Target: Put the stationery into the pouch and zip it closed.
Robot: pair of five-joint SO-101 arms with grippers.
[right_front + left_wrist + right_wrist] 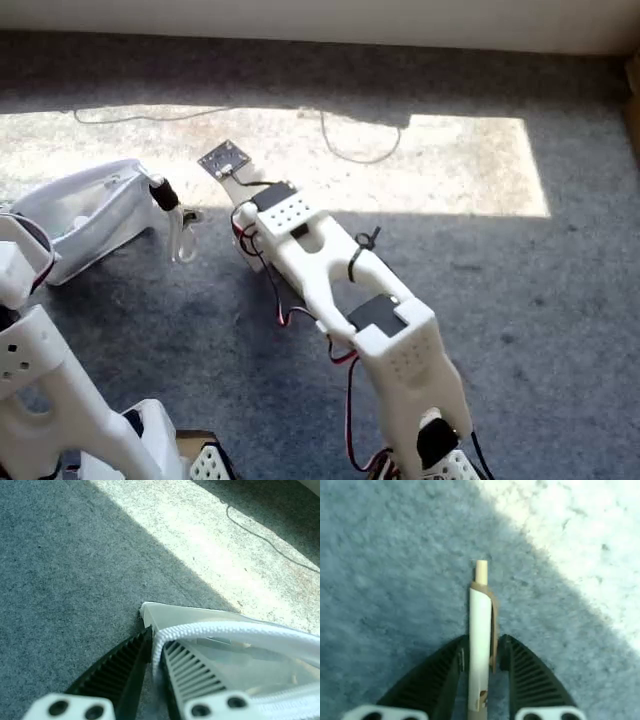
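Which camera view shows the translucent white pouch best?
The high view: most of the translucent white pouch shows, lying on the grey carpet. The left wrist view shows one corner up close, clamped in the left gripper.

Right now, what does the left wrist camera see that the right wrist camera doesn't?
Left wrist view, not the right: the left gripper shut on the edge of the pouch, and a thin cable lying farther off.
Right wrist view, not the left: the right gripper closing on a pen, which points away from the camera.
Both: grey carpet with a sunlit patch beyond the fingers.
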